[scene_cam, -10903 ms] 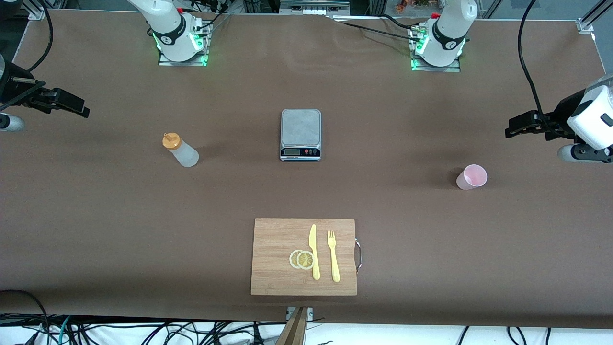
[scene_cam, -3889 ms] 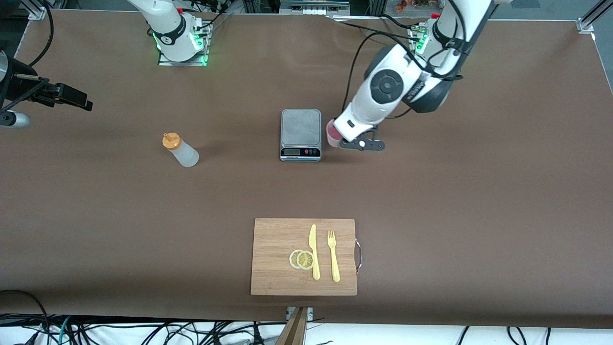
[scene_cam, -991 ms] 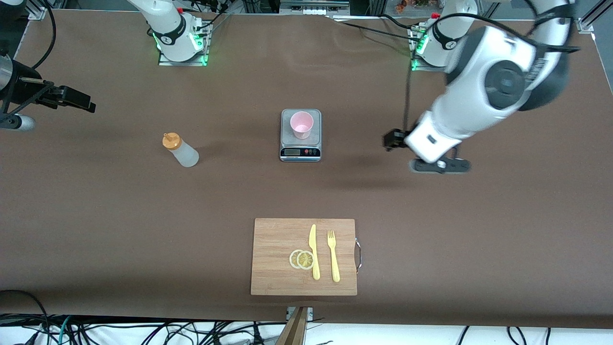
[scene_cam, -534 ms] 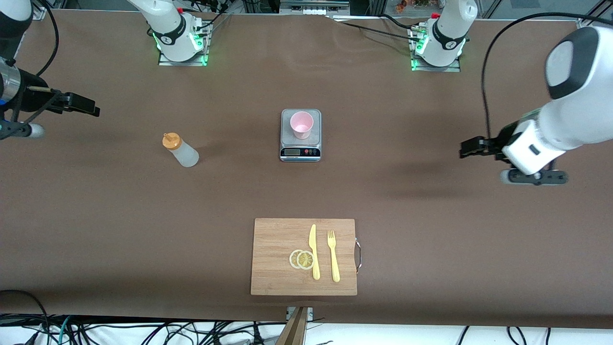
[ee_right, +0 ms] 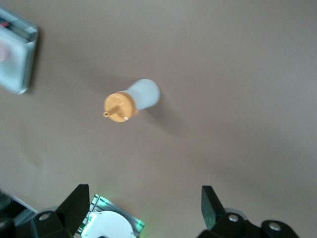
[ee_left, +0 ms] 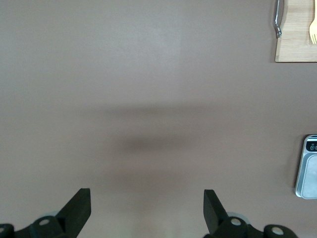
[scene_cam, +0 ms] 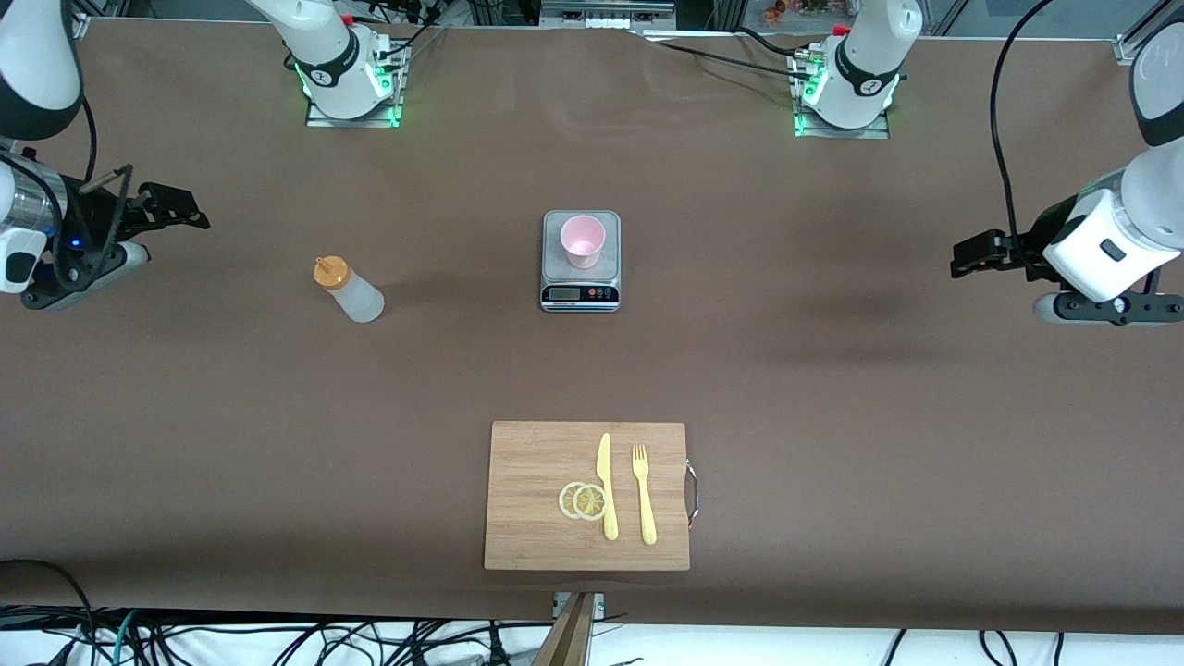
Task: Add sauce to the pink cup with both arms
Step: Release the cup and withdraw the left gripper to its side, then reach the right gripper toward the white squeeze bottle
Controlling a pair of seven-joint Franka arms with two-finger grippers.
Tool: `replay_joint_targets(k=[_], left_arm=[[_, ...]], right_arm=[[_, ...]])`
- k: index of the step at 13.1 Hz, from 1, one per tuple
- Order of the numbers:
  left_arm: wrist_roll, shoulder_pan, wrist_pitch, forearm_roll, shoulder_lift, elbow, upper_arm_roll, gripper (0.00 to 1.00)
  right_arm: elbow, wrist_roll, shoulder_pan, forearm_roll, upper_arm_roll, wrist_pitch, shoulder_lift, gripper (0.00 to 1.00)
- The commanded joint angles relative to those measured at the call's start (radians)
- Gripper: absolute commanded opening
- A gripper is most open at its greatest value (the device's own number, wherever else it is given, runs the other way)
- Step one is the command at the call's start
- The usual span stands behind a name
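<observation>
The pink cup point(scene_cam: 583, 240) stands upright on the kitchen scale point(scene_cam: 580, 294) in the middle of the table. The sauce bottle point(scene_cam: 349, 289), whitish with an orange nozzle cap, stands on the table toward the right arm's end; it also shows in the right wrist view point(ee_right: 132, 101). My right gripper point(scene_cam: 188, 209) hangs open and empty near that end's table edge, apart from the bottle, jaws wide in its wrist view point(ee_right: 143, 196). My left gripper point(scene_cam: 968, 256) is open and empty over bare table at the left arm's end, also in its wrist view point(ee_left: 147, 198).
A wooden cutting board point(scene_cam: 536, 462) with lemon slices point(scene_cam: 584, 500), a yellow knife point(scene_cam: 606, 486) and a yellow fork point(scene_cam: 644, 495) lies nearer the front camera than the scale. The arm bases point(scene_cam: 344, 69) point(scene_cam: 846, 83) stand along the table's back edge.
The left arm set the pink cup on the scale, let go and has swung away to its end of the table. The right gripper has shifted slightly toward the bottle.
</observation>
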Motion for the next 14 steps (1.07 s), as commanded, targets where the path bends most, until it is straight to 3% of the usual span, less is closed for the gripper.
replay_joint_targets(k=[1, 5, 9, 14], left_arm=[[0.041, 0.001, -0.019, 0.008, 0.001, 0.01, 0.003, 1.0], [0.036, -0.003, -0.021, 0.002, 0.007, 0.01, -0.001, 1.0], [0.041, 0.0, -0.021, 0.002, 0.009, 0.015, 0.001, 1.0], [0.042, 0.0, -0.022, 0.002, 0.02, 0.035, 0.003, 1.0]], right_arm=[[-0.098, -0.32, -0.014, 0.105, -0.068, 0.06, -0.01, 1.0], [-0.166, -0.695, -0.023, 0.266, -0.131, 0.079, 0.067, 0.99], [-0.166, -0.916, -0.061, 0.396, -0.131, 0.078, 0.187, 0.99], [-0.165, -1.341, -0.093, 0.562, -0.131, 0.068, 0.334, 0.96]])
